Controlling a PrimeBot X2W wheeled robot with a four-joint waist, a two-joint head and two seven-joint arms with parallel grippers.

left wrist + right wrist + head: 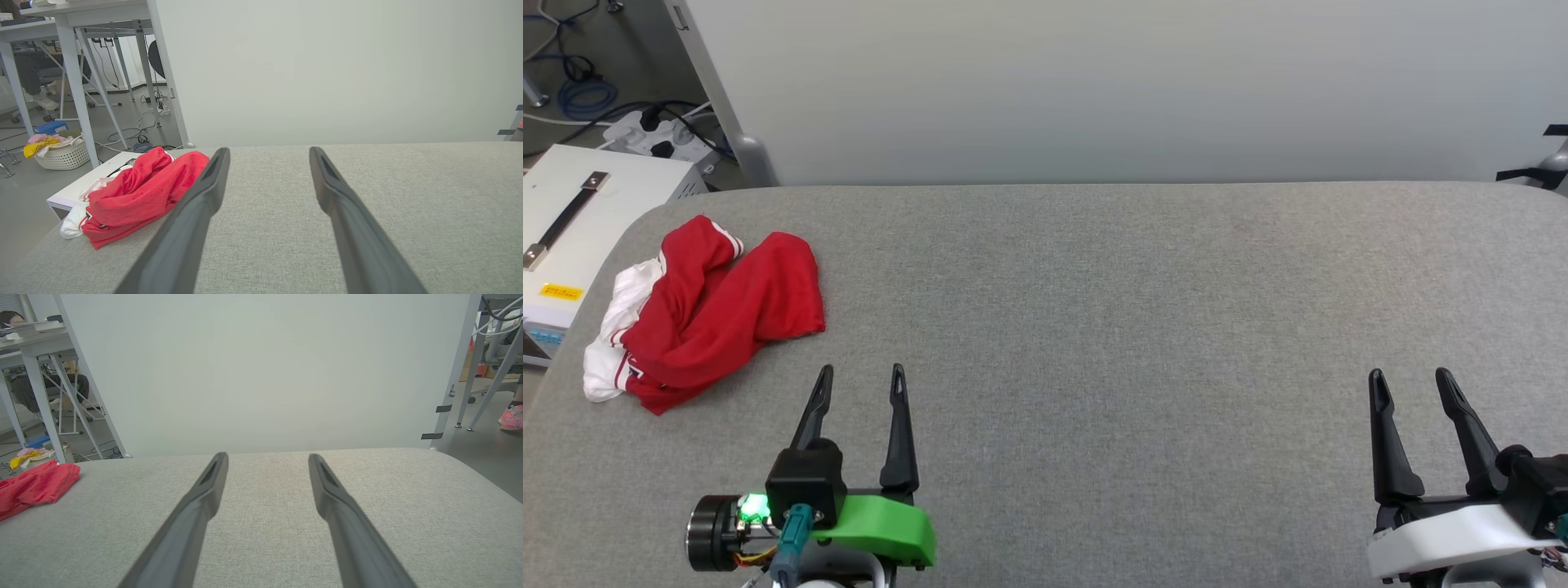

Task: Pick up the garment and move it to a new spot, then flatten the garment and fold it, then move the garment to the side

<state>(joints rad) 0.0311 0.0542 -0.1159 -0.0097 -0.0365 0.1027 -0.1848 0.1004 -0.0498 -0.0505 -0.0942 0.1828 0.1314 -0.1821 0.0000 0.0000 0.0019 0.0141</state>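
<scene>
Garment (727,318) job looks not yet begun, none of the steps done. Grey table (1143,310) is the work surface. The garment lies crumpled in a heap by the table's left edge, red w/ a white sleeve showing, neither flattened nor folded. L gripper (862,371) is near the heap but apart from it, fingers spread wide, holding nothing. R gripper (1409,376) is well apart on the right side, also spread & empty. Left to do: pick up, move to new spot, flatten, fold, set aside
</scene>
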